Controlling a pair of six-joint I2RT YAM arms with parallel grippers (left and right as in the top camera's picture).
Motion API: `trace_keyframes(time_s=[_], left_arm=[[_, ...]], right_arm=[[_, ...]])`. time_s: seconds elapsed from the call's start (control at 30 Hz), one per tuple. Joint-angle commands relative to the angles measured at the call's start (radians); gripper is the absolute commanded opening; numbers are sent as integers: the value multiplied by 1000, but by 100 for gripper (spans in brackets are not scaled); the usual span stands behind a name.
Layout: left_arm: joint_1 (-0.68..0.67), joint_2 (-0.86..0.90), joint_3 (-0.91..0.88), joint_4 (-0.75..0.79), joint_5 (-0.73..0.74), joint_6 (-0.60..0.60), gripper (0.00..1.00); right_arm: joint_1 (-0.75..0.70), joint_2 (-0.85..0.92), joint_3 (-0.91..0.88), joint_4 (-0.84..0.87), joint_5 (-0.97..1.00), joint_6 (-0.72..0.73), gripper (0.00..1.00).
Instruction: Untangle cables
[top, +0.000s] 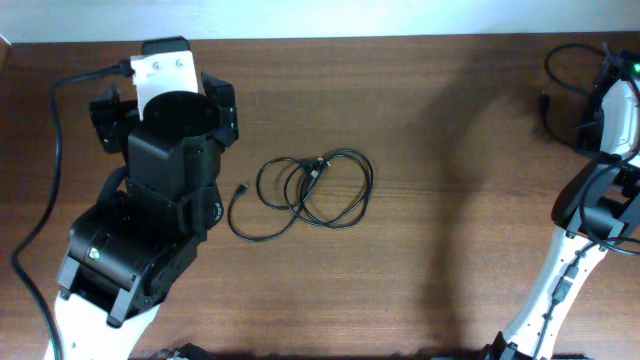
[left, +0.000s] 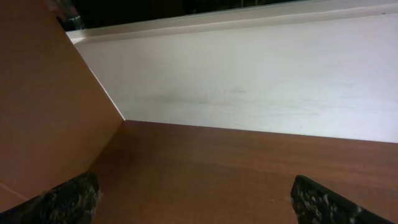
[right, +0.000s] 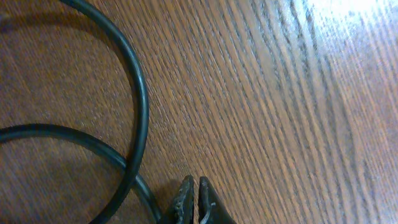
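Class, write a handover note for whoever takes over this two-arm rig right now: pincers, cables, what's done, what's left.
Left pincer: open, empty, facing the wall.
Right pincer: shut on nothing, low over the table beside a thick black cable.
Cable bundle: mid-table between the arms, loops overlapping, neither pincer touching it.
Done: nothing visible.
Left: grasp the bundle and separate the cables.

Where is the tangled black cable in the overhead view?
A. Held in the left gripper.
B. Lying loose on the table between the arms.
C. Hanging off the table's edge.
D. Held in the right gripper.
B: the cable lies coiled on the table, apart from the left arm and the right arm.
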Motion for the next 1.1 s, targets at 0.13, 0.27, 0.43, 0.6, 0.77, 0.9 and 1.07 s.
trace_keyframes(time_s=[0.13,0.27,0.43,0.6,0.77,0.9,1.07], left_arm=[[4,-2,-2,2,-14,13,99],[4,-2,-2,2,-14,13,99],[4,-2,-2,2,-14,13,99],[4,-2,-2,3,-14,13,99],[4,-2,-2,3,-14,12,99],[4,-2,-2,3,-7,12,99],[5,-2,-2,18,-8,13,99]], right_arm=[[6,27,-28,30,-20,17,4],[6,27,-83,104,-19,16,4],[8,27,-118,242,-12,-31,4],[8,27,-118,383,16,-113,4],[8,27,-118,463,33,-127,4],[7,27,-118,476,31,-164,4],[8,11,-108,334,30,-245,4]])
